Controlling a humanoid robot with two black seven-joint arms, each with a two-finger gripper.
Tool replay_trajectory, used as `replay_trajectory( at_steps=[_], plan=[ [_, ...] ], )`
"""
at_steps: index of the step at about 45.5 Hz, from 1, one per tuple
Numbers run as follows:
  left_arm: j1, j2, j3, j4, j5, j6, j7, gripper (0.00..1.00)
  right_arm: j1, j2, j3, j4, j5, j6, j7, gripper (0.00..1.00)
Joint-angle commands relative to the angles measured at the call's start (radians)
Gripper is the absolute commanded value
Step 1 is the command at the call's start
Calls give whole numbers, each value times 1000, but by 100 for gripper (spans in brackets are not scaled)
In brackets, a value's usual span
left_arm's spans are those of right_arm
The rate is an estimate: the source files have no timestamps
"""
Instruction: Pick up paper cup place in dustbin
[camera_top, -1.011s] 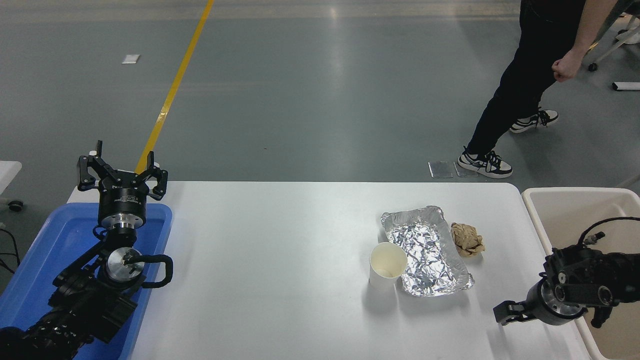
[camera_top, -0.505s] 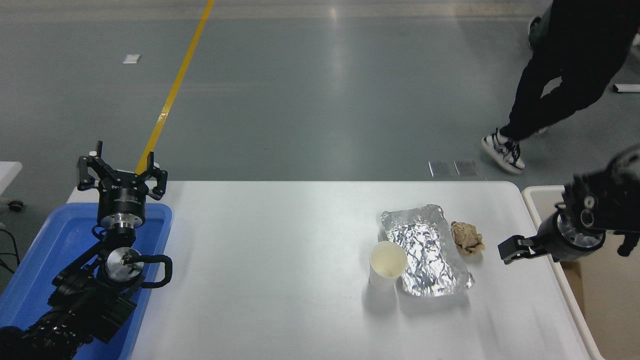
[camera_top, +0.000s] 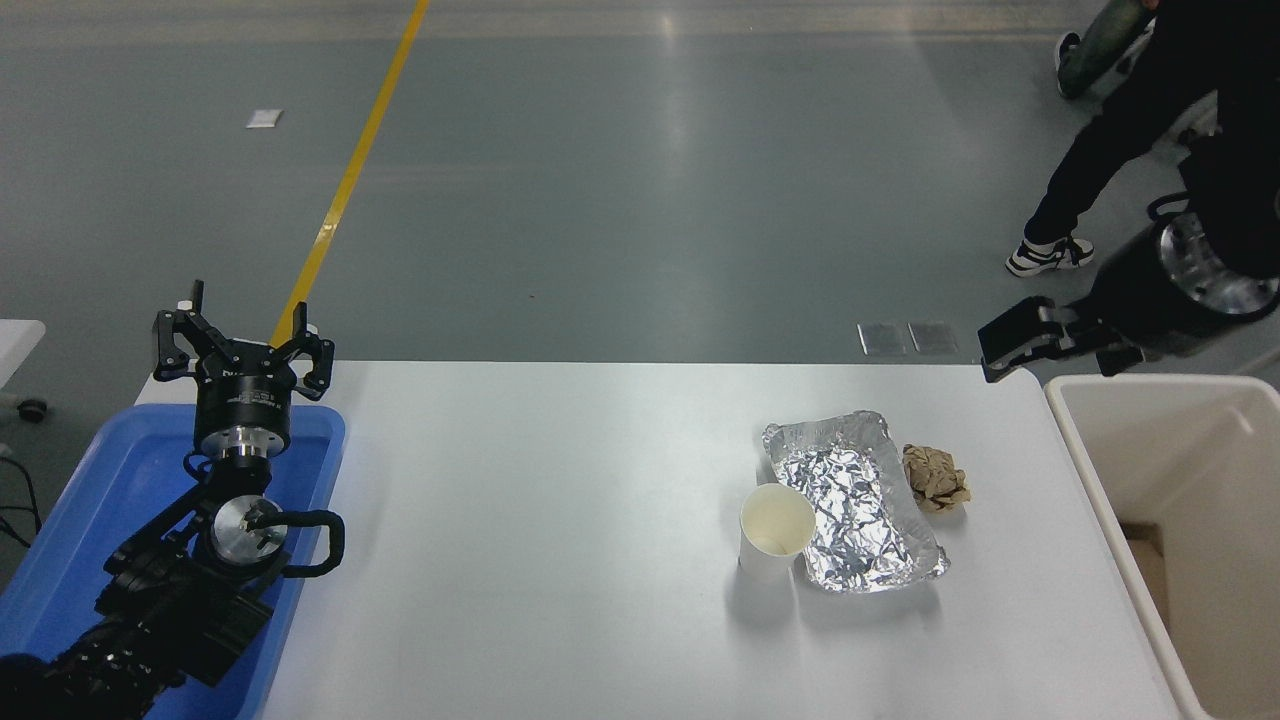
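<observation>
Right end effector (camera_top: 1000, 345) is seen up near the surface's (camera_top: 560, 520) far right corner, roughly 1 o'clock from the paper cup (camera_top: 775, 530) and well apart from it; only a blocky black tip shows, so whether it's released or clenched honestly can't be told. Left end effector (camera_top: 243, 350) is parked at the lower left above the blue tray (camera_top: 60, 520), fingers spread and nothing held. The cup is found right of centre, standing upright on its base with the mouth facing straight up, so its long axis runs vertical. Its right side sits just beside, maybe touching, the foil tray (camera_top: 850, 500), with a crumpled paper ball (camera_top: 935, 478) further out at about 2 o'clock. For the reach to go well, an approach from the open 9 o'clock or 6 o'clock side would probably be best, so the foil isn't snagged. A light side grip below the rim is suggested, since thin paper likely buckles. The dustbin (camera_top: 1075, 440) waits at 3 o'clock, past the surface's edge.
</observation>
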Motion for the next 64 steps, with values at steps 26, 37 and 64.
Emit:
replay_trajectory(
  at_steps=[26, 37, 64],
  plan=[
    [0, 0, 2, 0, 2, -2, 0, 99, -128, 322, 159, -132, 184, -70, 3, 100],
    [0, 0, 2, 0, 2, -2, 2, 99, -306, 419, 254, -243, 186, -144, 0, 100],
    [0, -1, 2, 0, 4, -3, 2, 99, -843, 448, 282, -450, -35, -374, 0, 99]
  ],
)
